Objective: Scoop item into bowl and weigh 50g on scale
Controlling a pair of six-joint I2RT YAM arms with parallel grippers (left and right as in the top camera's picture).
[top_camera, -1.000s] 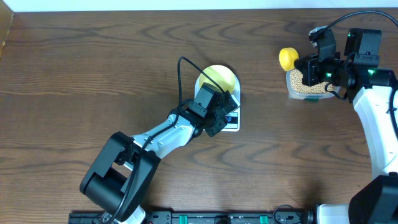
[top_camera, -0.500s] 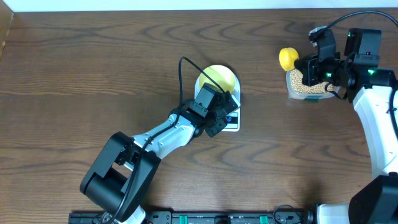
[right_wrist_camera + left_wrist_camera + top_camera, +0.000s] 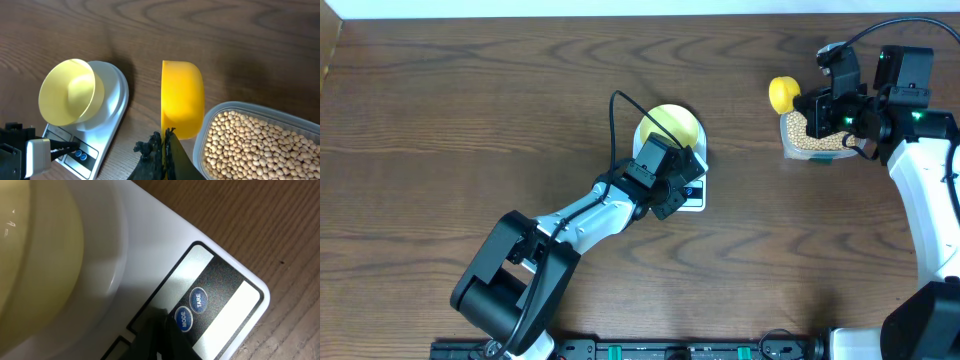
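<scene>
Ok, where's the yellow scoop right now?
Overhead view, upper right: the yellow scoop hangs just left of the clear bean container, held in the right gripper.

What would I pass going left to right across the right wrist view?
pale yellow bowl → yellow scoop → clear container holding the beans

Was a dark brown, wood-grained table [image 3: 440, 120]; carried 2 things directly, well apart: white scale [image 3: 115, 107] near its middle, clear container [image 3: 199, 150] of beans [image 3: 250, 145] far right
</scene>
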